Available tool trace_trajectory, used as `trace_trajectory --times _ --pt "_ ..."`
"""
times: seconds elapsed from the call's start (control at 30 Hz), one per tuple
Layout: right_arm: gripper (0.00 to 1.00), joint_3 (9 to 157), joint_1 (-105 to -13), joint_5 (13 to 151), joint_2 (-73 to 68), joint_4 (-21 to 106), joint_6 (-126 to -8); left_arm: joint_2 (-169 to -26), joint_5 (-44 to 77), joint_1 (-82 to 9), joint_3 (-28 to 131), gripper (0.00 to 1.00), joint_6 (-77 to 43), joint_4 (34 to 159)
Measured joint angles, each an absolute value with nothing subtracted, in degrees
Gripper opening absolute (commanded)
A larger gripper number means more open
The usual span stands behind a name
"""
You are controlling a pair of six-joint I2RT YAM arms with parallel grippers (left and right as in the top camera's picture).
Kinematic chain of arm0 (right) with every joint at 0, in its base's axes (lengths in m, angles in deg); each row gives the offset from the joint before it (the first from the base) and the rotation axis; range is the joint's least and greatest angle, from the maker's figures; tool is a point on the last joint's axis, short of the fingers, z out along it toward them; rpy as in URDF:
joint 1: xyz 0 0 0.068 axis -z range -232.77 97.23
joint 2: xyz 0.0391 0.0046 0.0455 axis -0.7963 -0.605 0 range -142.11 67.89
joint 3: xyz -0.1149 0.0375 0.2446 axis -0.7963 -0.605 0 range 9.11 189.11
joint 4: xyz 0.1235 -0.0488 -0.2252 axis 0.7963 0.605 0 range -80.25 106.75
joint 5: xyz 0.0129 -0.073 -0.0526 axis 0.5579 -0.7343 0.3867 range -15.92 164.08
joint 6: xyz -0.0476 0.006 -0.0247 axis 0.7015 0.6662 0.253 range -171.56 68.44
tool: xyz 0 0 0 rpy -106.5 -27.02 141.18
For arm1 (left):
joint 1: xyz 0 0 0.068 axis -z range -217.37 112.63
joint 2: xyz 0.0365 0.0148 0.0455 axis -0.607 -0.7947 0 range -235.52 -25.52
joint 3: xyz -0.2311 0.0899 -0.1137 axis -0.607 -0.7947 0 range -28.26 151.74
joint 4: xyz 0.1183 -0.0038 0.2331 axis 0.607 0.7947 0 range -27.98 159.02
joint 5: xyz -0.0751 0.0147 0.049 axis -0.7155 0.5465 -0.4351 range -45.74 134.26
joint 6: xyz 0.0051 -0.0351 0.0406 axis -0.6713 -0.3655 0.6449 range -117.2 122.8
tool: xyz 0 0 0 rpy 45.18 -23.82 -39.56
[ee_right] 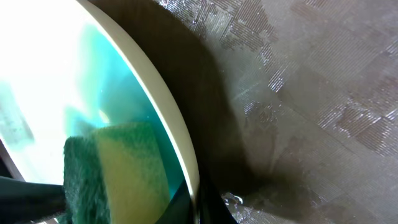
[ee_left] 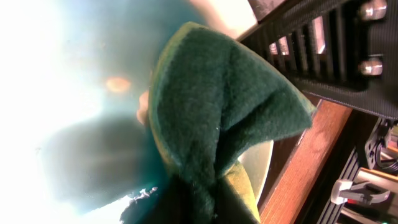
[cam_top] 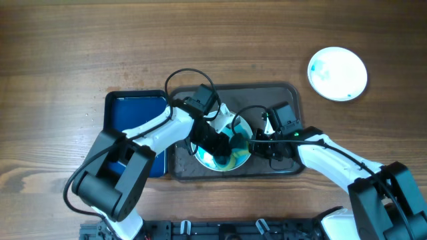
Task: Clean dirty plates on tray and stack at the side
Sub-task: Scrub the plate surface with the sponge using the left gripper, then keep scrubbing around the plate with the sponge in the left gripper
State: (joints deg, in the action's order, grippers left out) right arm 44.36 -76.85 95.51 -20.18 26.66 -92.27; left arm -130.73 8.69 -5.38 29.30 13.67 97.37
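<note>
Mid-clean: left tool [cam_top: 225,143] clamps sponge [ee_left: 217,118] on blue-smeared plate [cam_top: 217,160] in tray [cam_top: 280,93], right tool [cam_top: 258,141] pinches its rim; second plate [cam_top: 337,73] already near far-right corner of bench [cam_top: 67,40]; stacking pending.

green sponge [ee_left: 224,112] filled the middle, folded over, dark scouring side out, yellow layer showing low; glaring teal-tinted plate [ee_left: 74,74] behind it, wooden surface [ee_left: 311,162] lower right.
</note>
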Motion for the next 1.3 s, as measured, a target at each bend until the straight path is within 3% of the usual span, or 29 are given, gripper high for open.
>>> trace_trajectory --times 0.27,0.67,1.3 --pt "0.04 44.4 -76.8 95.5 -20.2 26.8 -92.3 -131.6 10.6 -5.3 29.9 0.04 6.8 95.6" --pt "0.04 44.3 -76.8 95.7 -20.2 26.8 -92.3 -123.1 40.2 -5.2 33.8 0.04 -5.3 107.2" --pt "0.04 44.2 -76.6 95.6 -20.2 26.0 -92.3 -130.6 40.4 0.7 35.0 0.04 -4.8 98.6"
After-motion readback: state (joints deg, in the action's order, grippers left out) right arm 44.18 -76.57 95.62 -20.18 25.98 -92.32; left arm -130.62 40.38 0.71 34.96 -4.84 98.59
